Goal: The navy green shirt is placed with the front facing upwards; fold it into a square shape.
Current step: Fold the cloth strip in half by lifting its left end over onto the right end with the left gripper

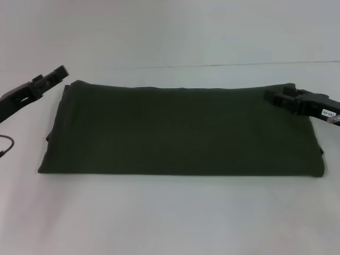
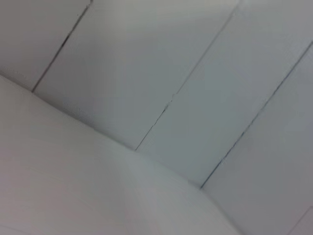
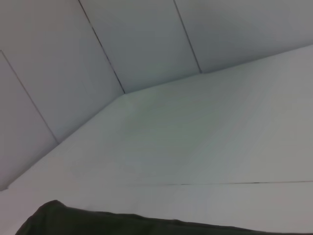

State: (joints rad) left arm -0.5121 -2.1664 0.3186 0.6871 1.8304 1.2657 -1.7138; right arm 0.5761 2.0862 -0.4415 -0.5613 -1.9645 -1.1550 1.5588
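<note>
The shirt [image 1: 183, 130] lies flat in the middle of the white worktop [image 1: 170, 218], folded into a wide dark green band, long side running left to right. No lettering or collar shows on the upper face, just plain cloth. Its near edge is a fairly straight line; the far edge is straight too, with a small bump at the far left corner. At the right end the layers step a little, one edge peeking out below the other.

Left tool [image 1: 54, 75] hovers just off the far left corner of the shirt, apart from the cloth, pointing up and inward. Whether its fingers are apart or together, I can't tell from here. A thin dark cable [image 1: 5, 144] loops at the left edge of the head view, beside that arm.

Right tool [image 1: 275, 96] sits over the far right corner of the shirt, tip reaching in across the cloth. It doesn't grip the fabric but only hangs above it, though its fingers can't be read either.

The left wrist view gives only the worktop and grey wall panels [image 2: 195, 73]. The right wrist view catches a sliver of the shirt [image 3: 98, 223] at the frame edge, worktop beyond it, panels behind
</note>
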